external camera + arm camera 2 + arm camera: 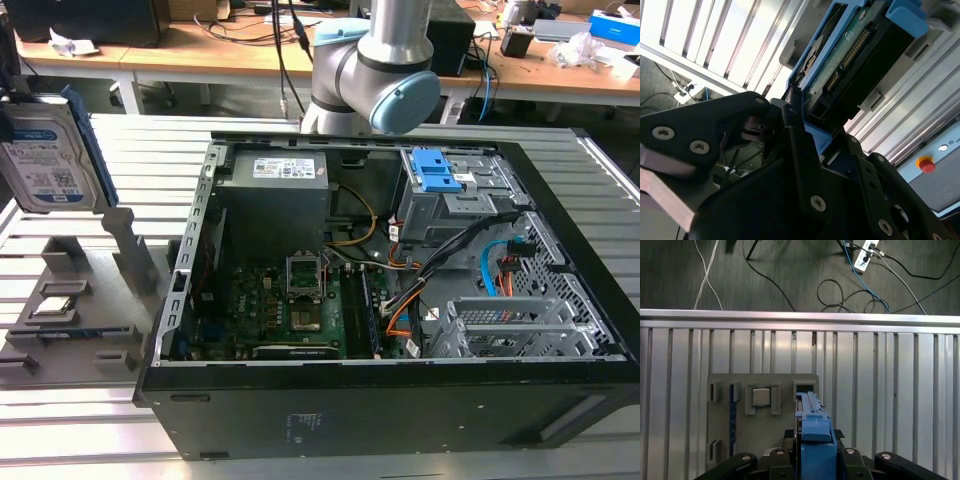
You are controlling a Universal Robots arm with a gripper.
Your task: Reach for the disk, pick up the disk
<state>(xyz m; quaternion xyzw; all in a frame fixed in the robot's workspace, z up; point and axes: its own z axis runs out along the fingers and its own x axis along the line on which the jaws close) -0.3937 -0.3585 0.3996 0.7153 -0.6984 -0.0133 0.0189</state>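
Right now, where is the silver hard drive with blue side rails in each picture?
Exterior view: silver hard drive with blue side rails, at the exterior view's left, label showing.
First wrist view: drive edge-on, blue rail between the black fingers.
Second wrist view: drive's circuit-board side, past the fingers.
Shared landmark: ribbed metal table.

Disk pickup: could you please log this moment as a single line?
step: pick up | tool: shut on disk | disk: held above gray holder | chip: in holder
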